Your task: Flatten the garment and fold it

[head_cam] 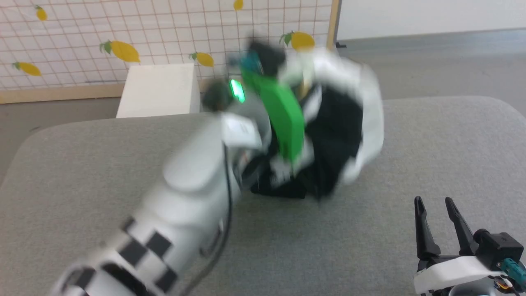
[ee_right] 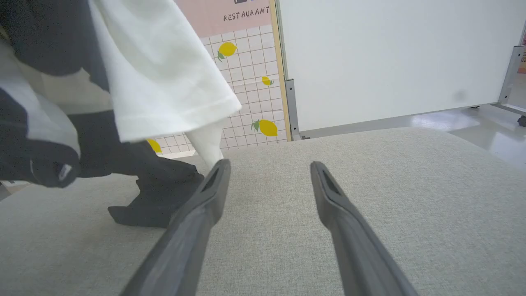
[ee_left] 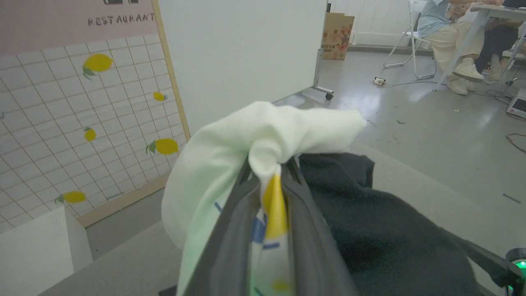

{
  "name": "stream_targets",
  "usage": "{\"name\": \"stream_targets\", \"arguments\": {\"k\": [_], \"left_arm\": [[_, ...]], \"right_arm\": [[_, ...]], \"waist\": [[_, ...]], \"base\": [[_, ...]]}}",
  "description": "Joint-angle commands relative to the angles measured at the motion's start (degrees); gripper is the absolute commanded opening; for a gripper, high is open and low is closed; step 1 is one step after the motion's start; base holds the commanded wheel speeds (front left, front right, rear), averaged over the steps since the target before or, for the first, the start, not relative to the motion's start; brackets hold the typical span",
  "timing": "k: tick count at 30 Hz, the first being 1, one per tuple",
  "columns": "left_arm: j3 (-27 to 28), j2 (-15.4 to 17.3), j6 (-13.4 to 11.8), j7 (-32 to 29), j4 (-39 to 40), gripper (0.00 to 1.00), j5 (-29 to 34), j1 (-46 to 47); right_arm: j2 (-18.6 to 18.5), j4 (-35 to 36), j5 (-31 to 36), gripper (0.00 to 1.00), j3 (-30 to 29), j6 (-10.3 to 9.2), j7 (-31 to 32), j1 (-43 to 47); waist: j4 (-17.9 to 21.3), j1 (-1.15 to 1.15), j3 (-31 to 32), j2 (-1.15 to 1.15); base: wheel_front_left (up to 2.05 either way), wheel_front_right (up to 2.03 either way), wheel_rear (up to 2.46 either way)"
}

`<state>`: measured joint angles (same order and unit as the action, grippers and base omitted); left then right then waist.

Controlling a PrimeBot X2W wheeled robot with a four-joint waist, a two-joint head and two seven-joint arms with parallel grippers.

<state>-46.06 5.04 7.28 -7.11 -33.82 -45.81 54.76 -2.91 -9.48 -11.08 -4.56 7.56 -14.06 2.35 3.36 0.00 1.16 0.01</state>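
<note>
Head view, shirt [head_cam: 349,123]: hanging bunched and blurred above the middle of the grey bench [head_cam: 82,164].
Head view, right end effector [head_cam: 433,201]: standing open at the lower right, holding nothing, well apart from the shirt.
Left wrist view, left end effector [ee_left: 270,172]: pinching a white fold bearing the yellow-and-blue print, holding it up.
Right wrist view, sleeve [ee_right: 152,205]: trailing down in black, touching the bench just left of the spread fingers [ee_right: 197,213].
</note>
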Motion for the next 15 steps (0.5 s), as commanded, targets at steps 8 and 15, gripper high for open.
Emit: {"name": "stream_targets", "arguments": {"k": [8,15], "left_arm": [[-10.4,-1.3,0.2,-13.3,-8.9,0.00,-5.3,-14.7],[-10.9,-1.9,-0.6,-21.2,-11.3,1.00,-11.1,-18.8]], "right_arm": [[0.0,1.0,0.1,1.00,0.2,-0.08,0.4,-0.4],[0.0,0.5,-0.2,1.00,0.3,-0.08,0.3,-0.2]], "waist": [[2.0,0.00,-2.5,-0.01],[1.3,0.00,-2.6,-0.01]], "base": [[0.00,0.00,0.00],[0.00,0.00,0.00]]}}
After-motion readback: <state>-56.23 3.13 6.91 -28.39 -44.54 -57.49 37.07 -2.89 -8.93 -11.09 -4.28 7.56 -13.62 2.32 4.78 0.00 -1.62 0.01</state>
